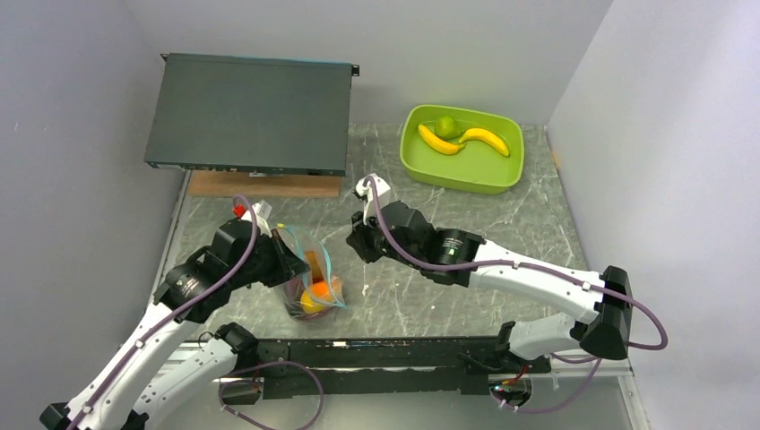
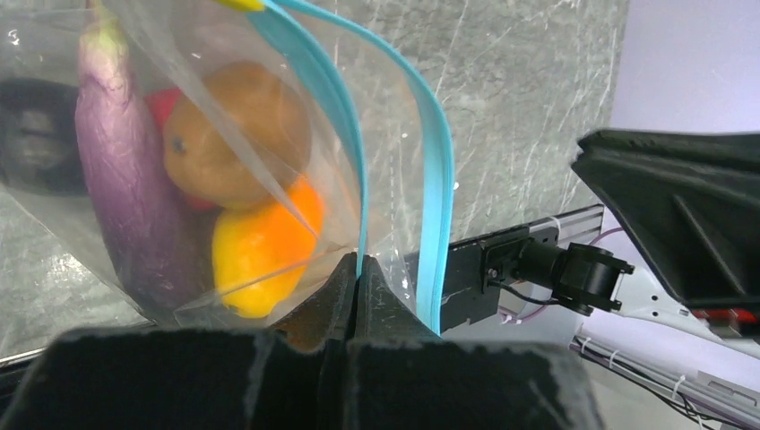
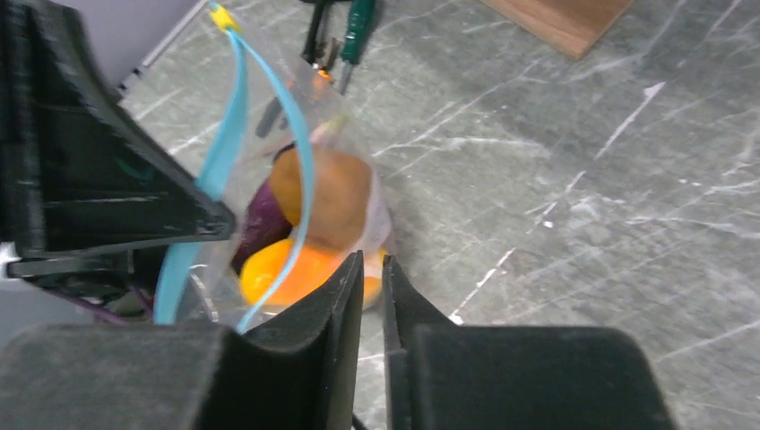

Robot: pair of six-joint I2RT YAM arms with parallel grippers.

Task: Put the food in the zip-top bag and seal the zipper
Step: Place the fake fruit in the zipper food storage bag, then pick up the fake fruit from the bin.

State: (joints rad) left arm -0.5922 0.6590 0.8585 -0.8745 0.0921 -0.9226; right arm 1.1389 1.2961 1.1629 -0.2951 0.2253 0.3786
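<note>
Marble table (image 1: 421, 300), left fingers (image 2: 333, 300) clamped on zip-top bag (image 1: 306, 255), right fingers (image 3: 315, 322) nearly together

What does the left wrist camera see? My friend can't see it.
The left gripper pinches the teal-blue zipper strip of a clear crinkly plastic bag. Inside are a purple toy eggplant, a brown kiwi and an orange piece.

The top external camera looks down from high behind the near edge, far enough back to take in the whole tabletop (image 1: 403, 305). The left wrist camera looks along its fingers (image 2: 336, 300), pressed close to the zip-top bag (image 2: 224, 161). The right wrist camera faces the same bag from the opposite side, also near. All three views share it.
</note>
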